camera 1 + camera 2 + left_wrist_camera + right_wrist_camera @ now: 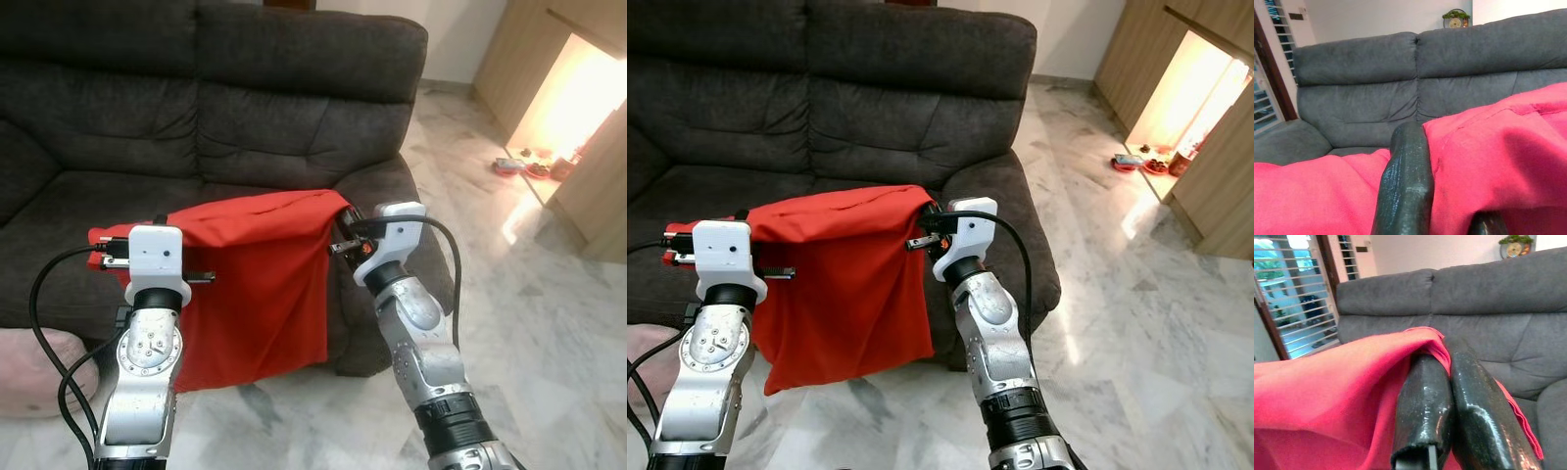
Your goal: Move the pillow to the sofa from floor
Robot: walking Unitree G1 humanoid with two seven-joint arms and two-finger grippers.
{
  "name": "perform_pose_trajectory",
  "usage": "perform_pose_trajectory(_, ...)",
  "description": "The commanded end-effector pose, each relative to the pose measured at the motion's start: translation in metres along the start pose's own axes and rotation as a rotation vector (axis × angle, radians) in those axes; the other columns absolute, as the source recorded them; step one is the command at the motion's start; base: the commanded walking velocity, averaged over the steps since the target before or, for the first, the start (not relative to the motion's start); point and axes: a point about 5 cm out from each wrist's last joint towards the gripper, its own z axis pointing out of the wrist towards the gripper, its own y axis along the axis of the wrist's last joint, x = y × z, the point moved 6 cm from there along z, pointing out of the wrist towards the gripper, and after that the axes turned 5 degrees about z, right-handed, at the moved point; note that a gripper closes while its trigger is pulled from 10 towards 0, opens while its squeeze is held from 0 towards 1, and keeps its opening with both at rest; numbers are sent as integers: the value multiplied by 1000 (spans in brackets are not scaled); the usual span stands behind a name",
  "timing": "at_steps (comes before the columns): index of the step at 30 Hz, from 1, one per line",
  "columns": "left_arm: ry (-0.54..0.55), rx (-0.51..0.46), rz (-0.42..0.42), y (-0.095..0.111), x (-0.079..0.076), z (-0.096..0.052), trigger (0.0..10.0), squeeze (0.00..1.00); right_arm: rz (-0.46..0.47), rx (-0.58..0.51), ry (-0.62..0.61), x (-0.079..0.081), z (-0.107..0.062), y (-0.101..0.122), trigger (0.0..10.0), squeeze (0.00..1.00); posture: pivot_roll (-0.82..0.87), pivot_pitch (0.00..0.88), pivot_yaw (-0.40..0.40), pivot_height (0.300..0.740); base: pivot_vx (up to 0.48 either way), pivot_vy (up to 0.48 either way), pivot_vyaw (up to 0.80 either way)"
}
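1. Marble floor (549, 333) stretched in front of a dark grey sofa (245, 88), with a wooden cabinet (598, 186) lit warmly off to the robot's right and some small items (534, 164) lying on the floor near it.
2. Both arms were raised before the sofa's seat, holding a red pillow (257, 284) up by its top edge; it looked limp, more like an empty red cover than a stuffed cushion.
3. The left gripper (147, 262) held the pillow's left top corner, the red cloth bunched against its black finger (1405, 191), though whether the fingers were pressed tight on the fabric could not be told.
4. The right gripper (345, 233) pinched the right top corner, its two fingers (1425, 396) pressed together with the hem caught between them.
5. Held at two corners, the cloth hung spread out like a sheet, its lower edge dangling close to the floor in front of the sofa, which probably kept it from folding before it was laid on the seat.
6. A pale pink round object (34, 372) sat on the floor to the robot's left.
7. No containers with visible contents could be made out.
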Motion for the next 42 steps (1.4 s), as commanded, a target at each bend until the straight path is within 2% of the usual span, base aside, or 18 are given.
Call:
perform_pose_trajectory(1,20,-166,-11,47,5,6,10000,0,-17,-95,19,5,6,27,10000,0,142,0,-80,740,255,0,0)
perform_pose_trajectory(5,39,-194,1,57,11,9,10000,0,-9,-135,25,8,9,39,10000,0,146,0,-81,740,279,0,0)
perform_pose_trajectory(7,54,-227,23,68,18,12,10000,0,-6,-176,36,11,12,52,10000,0,150,0,-82,740,307,0,0)
perform_pose_trajectory(12,64,-256,58,78,23,14,10000,0,1,-220,49,16,15,67,10000,0,150,0,-82,740,331,0,0)
perform_pose_trajectory(20,76,-264,61,82,26,15,10000,0,6,-234,52,17,15,72,10000,0,148,0,-82,740,424,0,0)
perform_pose_trajectory(28,109,-304,70,98,36,19,10000,0,6,-245,80,24,16,77,10000,0,150,0,-84,740,458,0,0)
perform_pose_trajectory(42,142,-317,76,107,47,22,10000,0,25,-239,108,31,17,77,10000,0,156,0,-93,740,457,0,0)
